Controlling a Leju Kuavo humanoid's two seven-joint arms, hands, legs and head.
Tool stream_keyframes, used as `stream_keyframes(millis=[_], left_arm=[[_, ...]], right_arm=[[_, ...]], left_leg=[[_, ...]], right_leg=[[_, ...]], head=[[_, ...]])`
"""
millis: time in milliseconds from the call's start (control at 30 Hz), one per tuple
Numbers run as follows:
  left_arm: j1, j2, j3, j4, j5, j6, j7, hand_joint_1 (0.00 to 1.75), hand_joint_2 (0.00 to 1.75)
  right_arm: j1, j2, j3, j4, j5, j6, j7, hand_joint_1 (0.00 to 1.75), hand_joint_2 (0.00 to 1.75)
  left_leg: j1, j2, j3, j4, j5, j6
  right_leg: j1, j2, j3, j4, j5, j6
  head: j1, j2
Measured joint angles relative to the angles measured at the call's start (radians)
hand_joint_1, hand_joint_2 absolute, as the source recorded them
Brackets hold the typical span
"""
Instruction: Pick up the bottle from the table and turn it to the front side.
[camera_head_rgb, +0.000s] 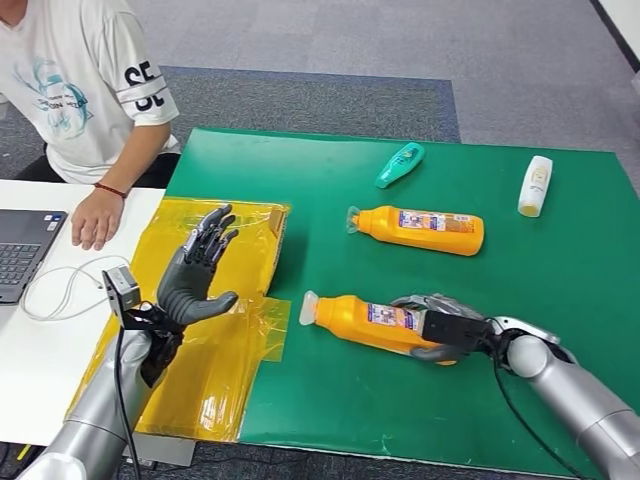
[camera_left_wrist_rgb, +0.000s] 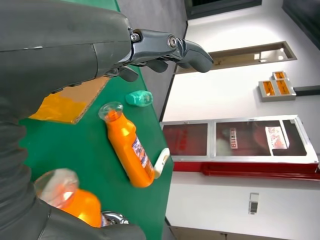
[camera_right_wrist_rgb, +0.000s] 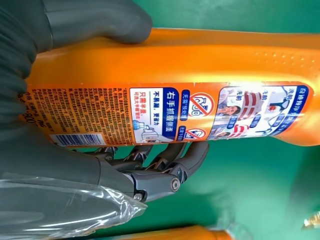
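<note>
Fingers (camera_right_wrist_rgb: 166, 160) of our right hand (camera_head_rgb: 441, 330) clamp the near orange bottle (camera_head_rgb: 362, 320), lower centre on desk (camera_head_rgb: 453, 420) | left hand (camera_head_rgb: 198, 280) spread, empty | risk: we judge smooth plastic could slip mid-turn.

Head view high, wrists close; all share green table (camera_head_rgb: 453, 400)

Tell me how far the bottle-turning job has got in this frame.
Done: the right hand has reached the near orange bottle and wrapped around its body, thumb on one side, fingers on the other.
In hand: the grasp; the bottle appears to lie on the green mat.
Left: lifting it and turning it; the barcode side shows now. The left hand hovers open over the yellow sheet.
</note>
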Motion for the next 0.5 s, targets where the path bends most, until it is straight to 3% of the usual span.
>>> stream_keyframes(millis=[500], left_arm=[[0.021,-0.011,-0.006,0.000,0.001,-0.005,0.000,0.00,1.75]], right_arm=[[0.155,0.114,-0.229,0.014,-0.158,0.073,-0.084,1.75,1.75]], left_leg=[[0.000,0.000,0.000,0.000,0.000,0.000]], right_leg=[[0.000,0.000,0.000,0.000,-0.001,0.000]], head=[[0.000,0.000]])
